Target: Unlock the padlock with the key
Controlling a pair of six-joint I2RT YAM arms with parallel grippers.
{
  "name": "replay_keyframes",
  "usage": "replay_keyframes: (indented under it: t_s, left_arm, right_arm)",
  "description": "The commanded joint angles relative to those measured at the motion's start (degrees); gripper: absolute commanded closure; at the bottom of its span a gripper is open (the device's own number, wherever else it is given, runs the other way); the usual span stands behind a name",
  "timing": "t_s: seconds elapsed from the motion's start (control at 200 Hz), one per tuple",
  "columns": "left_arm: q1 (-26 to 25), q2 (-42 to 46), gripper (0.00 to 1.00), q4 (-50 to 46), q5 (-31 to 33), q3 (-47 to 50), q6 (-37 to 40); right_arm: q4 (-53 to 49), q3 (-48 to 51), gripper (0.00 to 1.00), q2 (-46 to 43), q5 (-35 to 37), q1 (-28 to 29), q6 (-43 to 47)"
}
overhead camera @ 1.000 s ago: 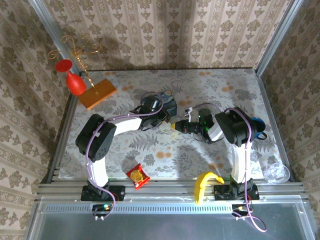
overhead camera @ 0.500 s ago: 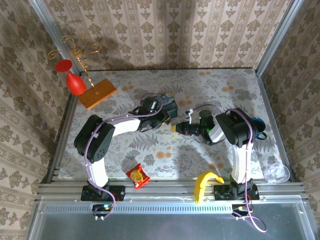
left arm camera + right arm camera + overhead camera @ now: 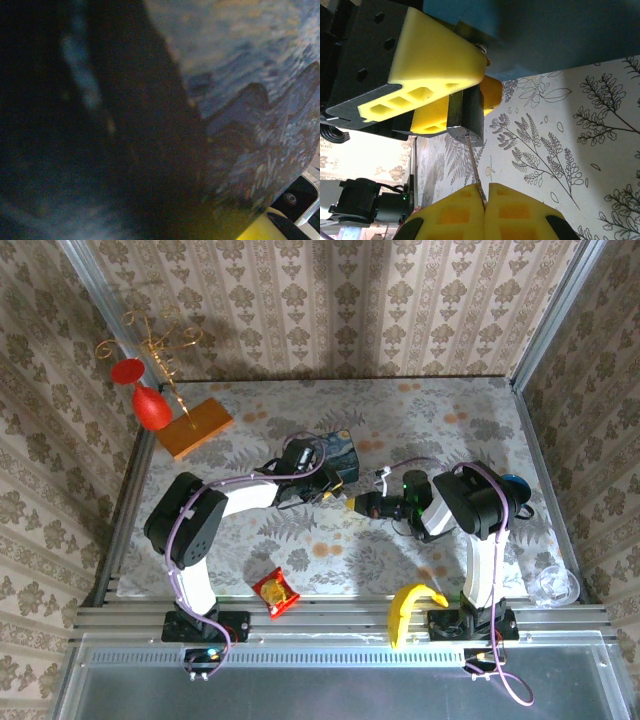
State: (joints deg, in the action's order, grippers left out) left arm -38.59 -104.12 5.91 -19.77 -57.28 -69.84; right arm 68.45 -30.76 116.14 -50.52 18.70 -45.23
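padlock [image 3: 465, 117] in left gripper [image 3: 482, 82], key [image 3: 474, 167] tip at its keyhole.

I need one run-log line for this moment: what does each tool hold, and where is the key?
left tool: shut on padlock | right tool: shut on key | key tip: at padlock keyhole
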Motion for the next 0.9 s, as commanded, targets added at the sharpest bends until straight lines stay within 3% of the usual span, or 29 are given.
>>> replay_keyframes:
  t_s: [0.0,0.895]
  left_arm:
    - [-1.42,1.03,1.00,-5.11,-6.79,1.47,-0.84]
    - [-1.74,0.32,1.00,-3.54,-5.35,0.76,-2.40]
  right_arm:
    - [-5.57,1.99,1.00,3.34,6.32,-0.58,0.03]
    - [-12.69,0.21,1.00,2.89,7.39,3.36,5.51]
